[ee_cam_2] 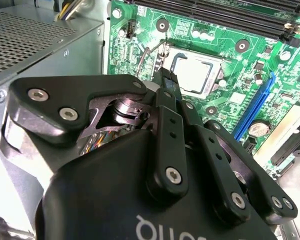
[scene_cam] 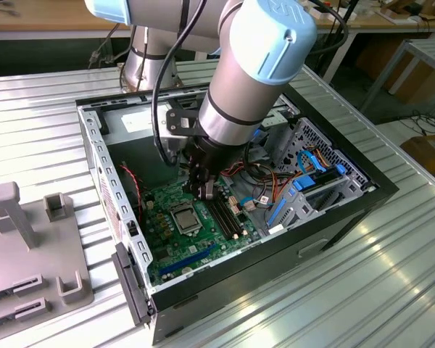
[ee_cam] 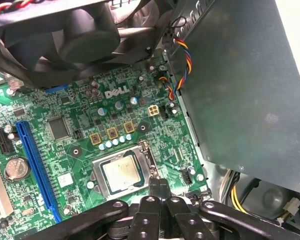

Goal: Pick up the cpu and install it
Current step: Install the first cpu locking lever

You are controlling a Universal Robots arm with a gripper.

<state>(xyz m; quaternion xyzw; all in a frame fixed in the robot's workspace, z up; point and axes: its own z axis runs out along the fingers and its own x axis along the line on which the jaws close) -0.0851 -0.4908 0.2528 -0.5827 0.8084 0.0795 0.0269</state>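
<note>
The cpu (ee_cam: 122,172) is a small flat square chip with a silver metal top and thin green rim. It lies seated in the socket frame (ee_cam: 124,170) on the green motherboard (scene_cam: 196,228), inside the open computer case (scene_cam: 333,210) on the ribbed worktop (scene_cam: 391,283). The tool (ee_cam: 159,184) hangs just beside the socket, fingers (ee_cam_2: 166,82) pressed together, holding nothing

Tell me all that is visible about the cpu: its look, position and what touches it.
The cpu is a small flat square with a dull silver metal top. It lies level inside the square socket frame on the green motherboard, seated, lid plate not over it. The pincer is beside it with fingers together, holding nothing, and does not touch it.
</note>
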